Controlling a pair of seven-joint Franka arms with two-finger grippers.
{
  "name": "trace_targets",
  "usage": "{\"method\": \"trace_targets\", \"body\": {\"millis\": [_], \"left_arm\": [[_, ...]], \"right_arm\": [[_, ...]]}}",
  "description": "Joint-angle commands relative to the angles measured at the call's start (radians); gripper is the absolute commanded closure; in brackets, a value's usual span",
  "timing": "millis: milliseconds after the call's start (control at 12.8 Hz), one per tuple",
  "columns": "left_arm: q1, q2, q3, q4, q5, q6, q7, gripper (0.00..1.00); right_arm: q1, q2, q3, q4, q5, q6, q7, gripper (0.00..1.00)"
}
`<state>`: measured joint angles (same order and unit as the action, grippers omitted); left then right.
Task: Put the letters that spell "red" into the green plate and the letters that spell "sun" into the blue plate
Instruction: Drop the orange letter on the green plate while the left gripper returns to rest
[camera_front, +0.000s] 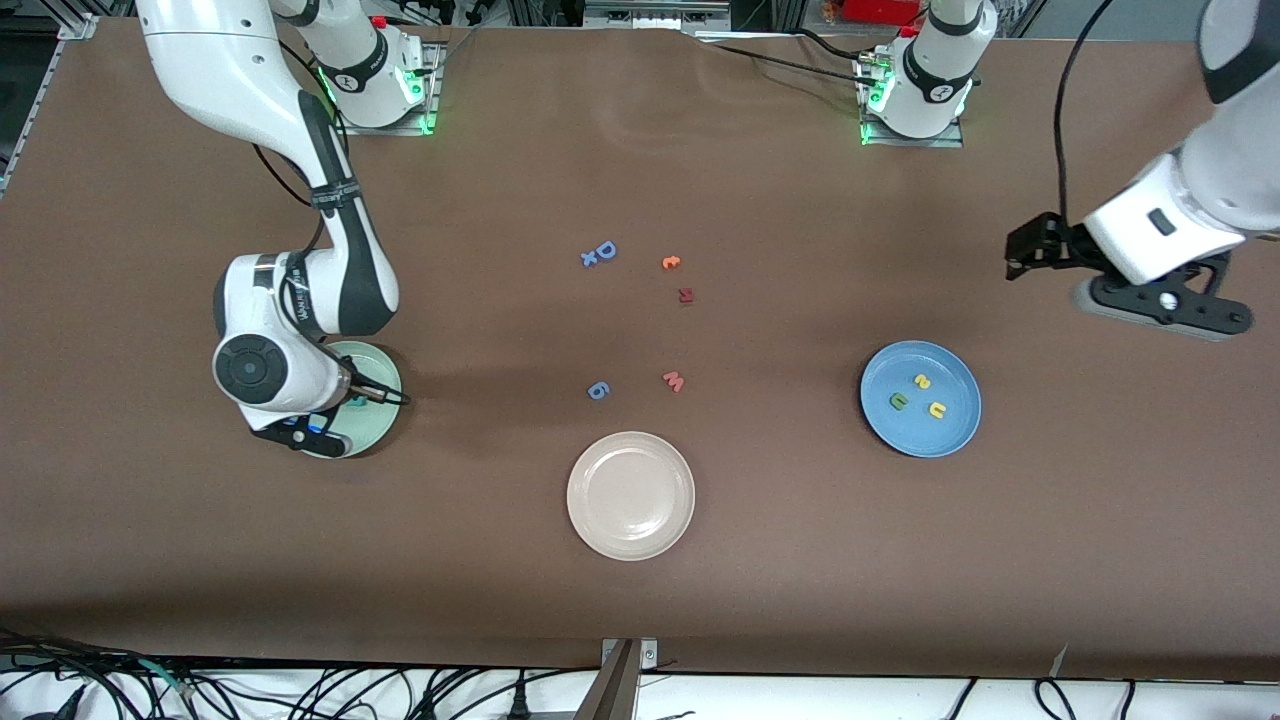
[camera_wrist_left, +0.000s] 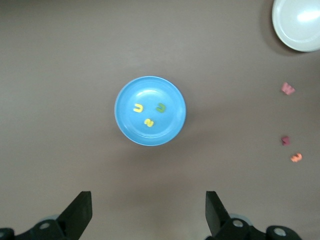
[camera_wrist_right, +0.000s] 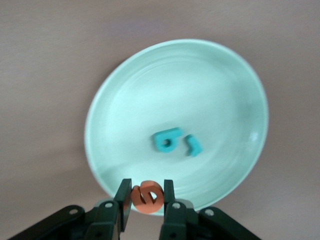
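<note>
At mid-right of the front view, the blue plate (camera_front: 920, 398) already carries the yellow "s" (camera_front: 922, 381), green "n" (camera_front: 898, 401) and yellow "u" (camera_front: 936, 409); the green plate (camera_front: 375, 425) sits half hidden under the right arm. In the left wrist view, the left claw (camera_wrist_left: 148, 212) hangs wide open, still moving. In the right wrist view, the right claw (camera_wrist_right: 146, 199) pinches the orange "e" (camera_wrist_right: 147, 195) over the plate's rim, with the teal "d" (camera_wrist_right: 167, 140) and what looks like the teal "r" (camera_wrist_right: 193, 145) inside: only this drop seems left.
</note>
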<state>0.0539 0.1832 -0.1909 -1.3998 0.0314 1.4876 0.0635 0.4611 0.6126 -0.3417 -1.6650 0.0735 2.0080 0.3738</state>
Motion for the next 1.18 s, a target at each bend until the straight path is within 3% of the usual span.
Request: {"method": "trace_targets", "body": {"millis": [0, 78, 392, 784, 1097], "left_arm": [[-0.086, -0.068, 0.140, -0.086, -0.025, 0.078, -0.001, 0.00], [-0.091, -0.094, 0.160, -0.114, -0.030, 0.101, 0.005, 0.00], [-0.111, -0.229, 0.166, -0.306, -0.024, 0.232, -0.004, 0.00], [-0.112, -0.232, 0.165, -0.297, -0.028, 0.208, -0.002, 0.00], [-0.108, -0.214, 0.162, -0.258, -0.039, 0.195, -0.002, 0.00]], "right_arm": [[-0.004, 0.004, -0.011, 0.002, 0.015, -0.012, -0.004, 0.24], [-0.002, 0.003, -0.010, 0.002, 0.017, -0.012, 0.013, 0.01], [0.001, -0.031, -0.010, 0.011, 0.031, -0.053, 0.004, 0.01], [0.001, -0.129, -0.007, 0.028, 0.032, -0.132, -0.010, 0.00], [-0.001, -0.143, -0.013, 0.141, 0.032, -0.264, -0.053, 0.00]]}}
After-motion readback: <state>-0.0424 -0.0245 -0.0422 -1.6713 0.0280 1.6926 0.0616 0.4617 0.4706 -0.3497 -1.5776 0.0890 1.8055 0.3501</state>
